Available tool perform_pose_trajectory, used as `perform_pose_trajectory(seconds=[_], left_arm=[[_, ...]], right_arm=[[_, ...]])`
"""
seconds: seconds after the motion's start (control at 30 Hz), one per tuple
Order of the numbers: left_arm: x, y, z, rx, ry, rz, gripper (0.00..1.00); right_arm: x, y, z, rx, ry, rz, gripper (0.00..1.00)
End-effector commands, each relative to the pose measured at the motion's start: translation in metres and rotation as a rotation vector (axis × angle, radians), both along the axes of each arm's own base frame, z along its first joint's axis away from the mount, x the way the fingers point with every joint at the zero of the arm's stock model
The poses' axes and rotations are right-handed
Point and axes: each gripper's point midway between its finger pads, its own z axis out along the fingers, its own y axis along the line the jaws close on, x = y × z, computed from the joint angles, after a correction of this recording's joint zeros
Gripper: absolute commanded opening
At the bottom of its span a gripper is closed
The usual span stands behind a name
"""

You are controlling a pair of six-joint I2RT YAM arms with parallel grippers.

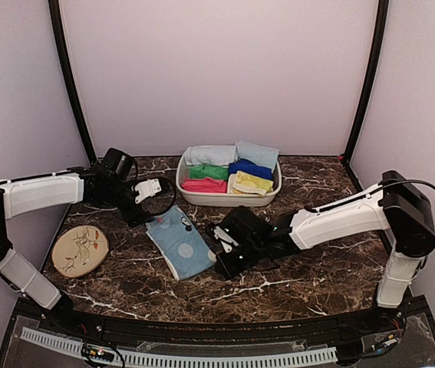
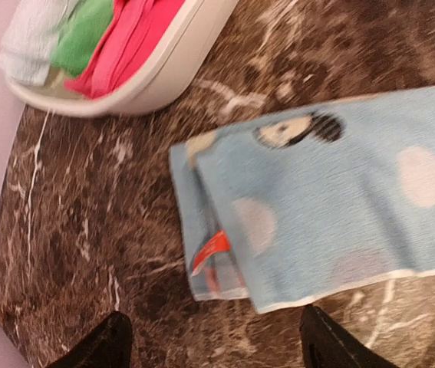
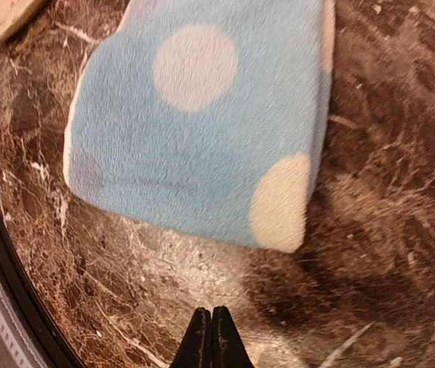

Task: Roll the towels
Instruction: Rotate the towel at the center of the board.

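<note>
looking past your left gripper [image 1: 146, 190], you see its two dark fingers [image 2: 110, 345] spread wide with nothing between them; it is released and grips nothing. just ahead of those fingers lies the spotted towel [image 2: 332, 207], folded flat on the marble table [image 2: 71, 230], its layered end with a small orange tag [image 2: 211, 249] turned toward the gap between the tips. a printed face with dark stripes shows on the cloth farther from the fingers. beyond the towel and off to the fingers' left sits the white bin [image 2: 163, 69], with pink and green towels in it.

your right gripper [image 3: 211, 337] is clenched, its tips pressed together on nothing. the same towel lies ahead of those tips, a strip of bare marble between them and its nearest edge, so there's no contact. from above, the spotted towel [image 1: 179, 244] sits between your two grippers, the right gripper [image 1: 226, 247] just beside one long edge and the left one near its far end.

the plain pale blue towel [image 1: 257, 153] lies in the bin [image 1: 229, 198], at the back, well beyond the right gripper. a round beige plate [image 1: 80, 251] rests on the table on the near side of the left gripper, apart from the towel.
</note>
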Motion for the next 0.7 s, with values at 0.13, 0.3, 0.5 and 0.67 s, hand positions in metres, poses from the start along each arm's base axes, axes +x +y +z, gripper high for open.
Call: perform_pose_trajectory(seconds=[0.13, 0.3, 0.5, 0.67], left_arm=[[-0.136, -0.076, -0.016, -0.144, 0.225, -0.368, 0.74], [-0.158, -0.101, -0.037, -0.102, 0.292, -0.440, 0.68], [-0.173, -0.118, -0.056, -0.039, 0.294, -0.505, 0.61], [-0.179, -0.112, -0.070, 0.011, 0.314, -0.511, 0.56]], right_arm=[[0.066, 0.004, 0.020, 0.080, -0.033, -0.018, 0.00], [0.061, 0.021, -0.012, 0.071, 0.083, 0.007, 0.00], [0.041, 0.029, -0.019, 0.094, 0.147, -0.015, 0.00], [0.014, 0.036, -0.024, 0.086, 0.179, -0.005, 0.00]])
